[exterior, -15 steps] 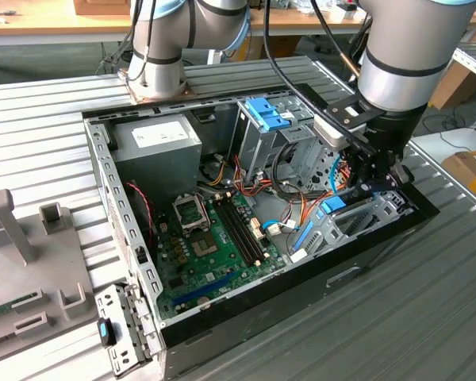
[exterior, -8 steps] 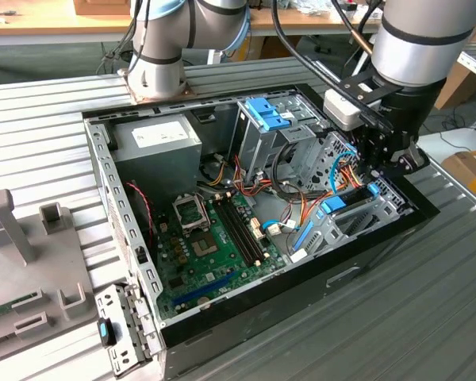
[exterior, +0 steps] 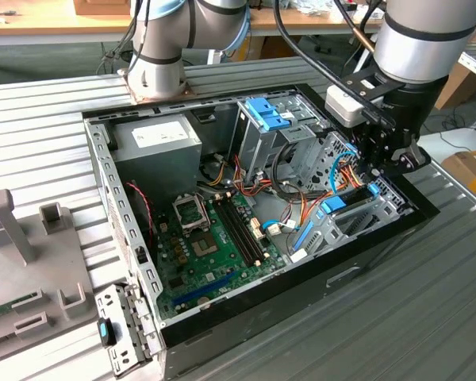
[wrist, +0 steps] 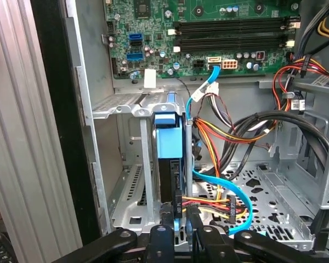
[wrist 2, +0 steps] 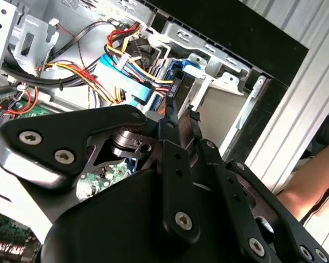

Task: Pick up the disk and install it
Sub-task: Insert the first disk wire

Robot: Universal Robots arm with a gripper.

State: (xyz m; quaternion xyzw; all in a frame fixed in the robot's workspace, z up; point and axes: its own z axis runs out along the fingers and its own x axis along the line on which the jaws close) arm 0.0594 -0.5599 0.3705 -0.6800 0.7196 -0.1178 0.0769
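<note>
Exterior view: the robot arm reaches into the open computer case (exterior: 412,208) on the ribbed table (exterior: 428,317), its claw (exterior: 374,176) lowered at the drive cage (exterior: 365,218) on the exterior view's right. In the first wrist view, the disk (wrist: 169,164) stands on edge inside the cage slot, its blue tab end facing the motherboard (wrist: 208,33), and the claw's two dark fingers are just above the disk's near edge, not gripping it. The pick-up looks complete, and the disk appears largely slid into its bay. Whether it is fully seated or latched cannot be judged from here. The blue data cable (wrist: 230,189) hangs loose beside the cage.
</note>
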